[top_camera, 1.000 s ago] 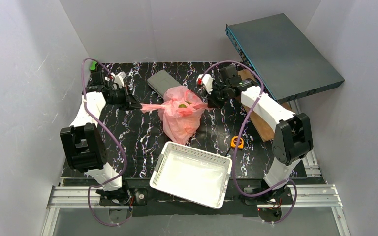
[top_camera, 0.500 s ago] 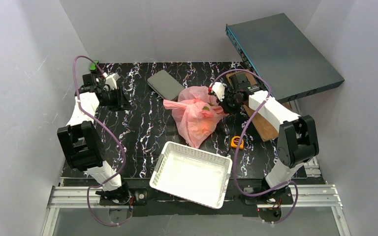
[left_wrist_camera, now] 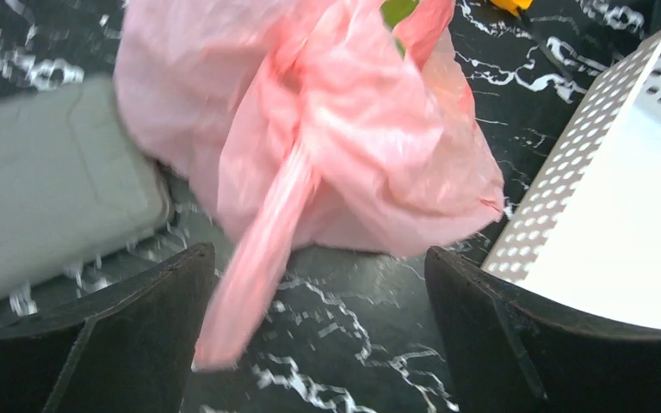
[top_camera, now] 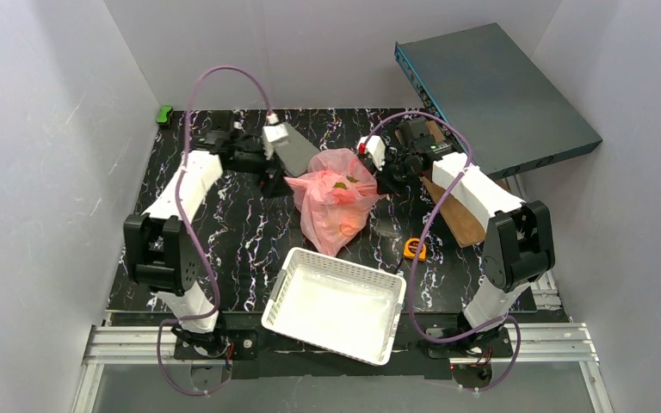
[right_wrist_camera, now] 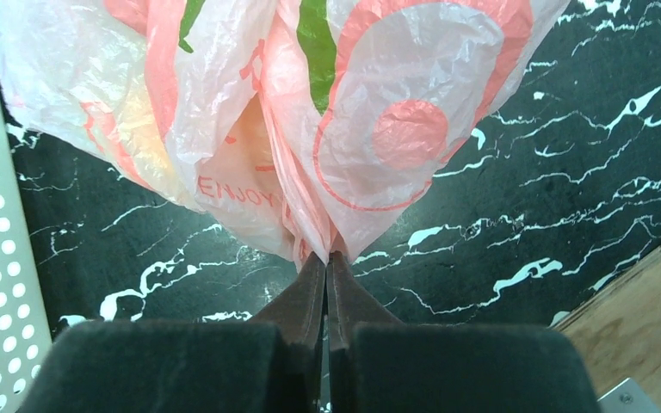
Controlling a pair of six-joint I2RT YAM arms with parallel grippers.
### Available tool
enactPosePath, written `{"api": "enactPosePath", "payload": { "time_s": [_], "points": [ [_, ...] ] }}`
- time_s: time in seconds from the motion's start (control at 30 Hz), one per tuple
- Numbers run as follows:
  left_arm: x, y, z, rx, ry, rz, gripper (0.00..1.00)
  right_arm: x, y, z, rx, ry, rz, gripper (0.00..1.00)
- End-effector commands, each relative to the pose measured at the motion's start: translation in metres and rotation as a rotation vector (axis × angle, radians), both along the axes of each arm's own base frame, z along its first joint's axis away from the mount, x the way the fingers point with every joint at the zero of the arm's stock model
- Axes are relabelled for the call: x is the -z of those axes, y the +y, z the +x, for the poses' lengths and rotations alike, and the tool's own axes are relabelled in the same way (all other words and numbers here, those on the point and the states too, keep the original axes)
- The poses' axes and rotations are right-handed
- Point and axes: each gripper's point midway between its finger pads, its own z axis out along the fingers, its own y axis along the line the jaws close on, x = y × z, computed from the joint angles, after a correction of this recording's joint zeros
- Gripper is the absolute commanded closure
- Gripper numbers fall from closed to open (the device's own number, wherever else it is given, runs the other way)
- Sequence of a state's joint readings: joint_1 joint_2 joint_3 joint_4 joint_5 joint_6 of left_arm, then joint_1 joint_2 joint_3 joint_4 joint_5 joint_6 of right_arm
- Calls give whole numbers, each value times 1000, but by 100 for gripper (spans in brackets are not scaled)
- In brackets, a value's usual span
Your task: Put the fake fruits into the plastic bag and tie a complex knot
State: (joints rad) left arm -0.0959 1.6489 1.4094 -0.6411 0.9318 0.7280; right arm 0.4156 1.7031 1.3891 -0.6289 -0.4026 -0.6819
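Observation:
The pink plastic bag (top_camera: 336, 202) lies bunched at mid-table, a loose handle strip (left_wrist_camera: 258, 258) trailing from it. The fake fruits are hidden inside; only an orange-yellow tint (top_camera: 346, 228) shows through the plastic. I cannot make out a knot. My left gripper (top_camera: 277, 182) sits at the bag's left side, open wide (left_wrist_camera: 318, 258), with the strip hanging between its fingers and untouched. My right gripper (top_camera: 380, 181) is at the bag's right side, shut on a pinched fold of the bag (right_wrist_camera: 327, 256).
A white lattice basket (top_camera: 336, 301) stands near the front. A grey flat pad (top_camera: 293, 151) lies behind the bag. An orange tape measure (top_camera: 414, 249) sits right of the basket. At the back right, a dark panel (top_camera: 495, 95) leans over a wooden board (top_camera: 452, 215).
My left gripper let go of the handle strip, opened wide, swung off to the left and came back beside the bag. The right gripper kept its hold and the bag shifted slightly right.

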Motion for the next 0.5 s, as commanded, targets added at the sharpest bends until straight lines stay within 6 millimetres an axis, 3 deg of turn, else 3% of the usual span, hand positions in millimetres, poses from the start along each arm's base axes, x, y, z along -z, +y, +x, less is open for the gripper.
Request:
{"api": "enactPosePath", "payload": {
  "time_s": [0.0, 0.13, 0.27, 0.4, 0.43, 0.47],
  "points": [
    [24, -29, 12, 170, -123, 136, 12, -26, 17, -6, -61, 13, 97, 99],
    [62, -28, 24, 152, -55, 263, 32, -47, 23, -14, -76, 34, 164, 99],
    [94, 1, 6, 118, 69, 354, 54, -82, 39, -22, -93, 106, 293, 99],
    [87, 13, -10, 55, 156, 240, 93, -120, 63, -28, -87, 215, 420, 99],
    [77, 11, -12, 40, 176, 176, 100, -128, 68, -28, -82, 228, 442, 99],
    [68, 11, -12, 16, 190, 141, 100, -133, 72, -27, -72, 238, 462, 99]
  ]
}}
